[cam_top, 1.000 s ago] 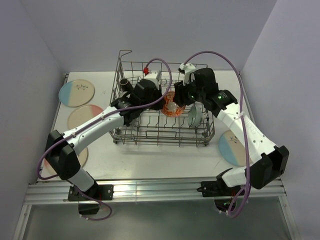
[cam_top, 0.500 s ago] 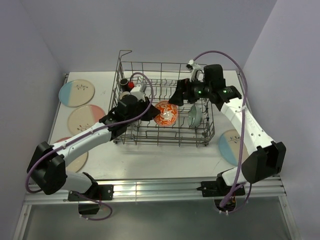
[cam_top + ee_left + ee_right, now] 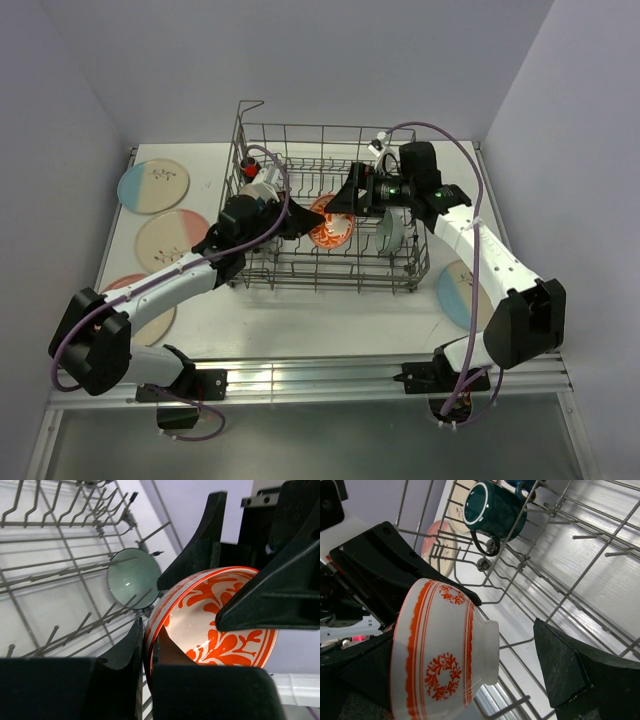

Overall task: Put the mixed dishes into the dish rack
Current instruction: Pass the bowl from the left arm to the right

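We log the orange-red bowl [image 3: 331,226] tipped on its side over the middle of the dish rack [image 3: 325,272], between the two grippers; we cannot tell whether it touches the tines. The left gripper [image 3: 148,636] is clamped on the bowl's rim, one finger inside and one outside. The right gripper [image 3: 343,203] has its fingers wide apart, straddling the bowl. In the right wrist view the bowl's foot faces one finger with a gap between them. A pale green bowl [image 3: 132,577] stands on edge among the tines at the rack's right side, and a teal mug [image 3: 492,511] lies by its left wall. On the table [image 3: 320,310] outside the rack lie a blue-and-cream plate [image 3: 152,186] and a pink-and-cream plate [image 3: 172,237] to the left, and a right-hand plate [image 3: 458,292].
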